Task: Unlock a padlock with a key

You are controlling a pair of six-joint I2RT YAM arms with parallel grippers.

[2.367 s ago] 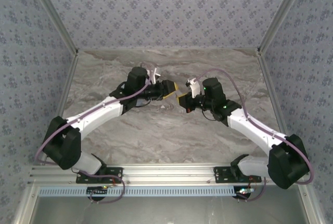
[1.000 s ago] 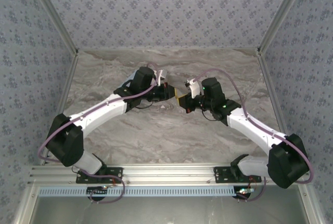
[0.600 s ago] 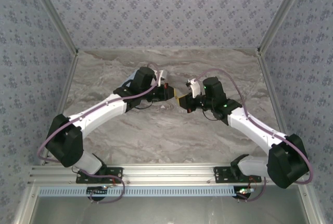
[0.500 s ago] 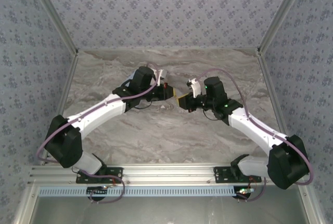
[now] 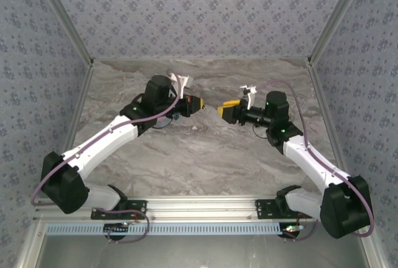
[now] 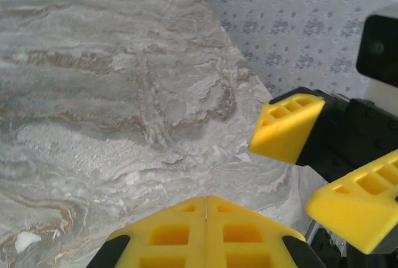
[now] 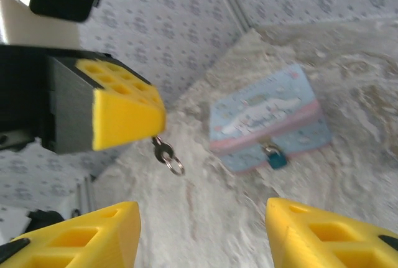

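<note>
My left fingers: closed on the key, hanging downward.
My right fingers: apart, empty.
Padlock: on tin front, nearer my left.

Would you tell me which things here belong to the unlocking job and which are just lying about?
Job: key, pinched in the left fingers; teal padlock.
Lying about: light-blue cartoon tin with the padlock at its front; marbled table.
</note>
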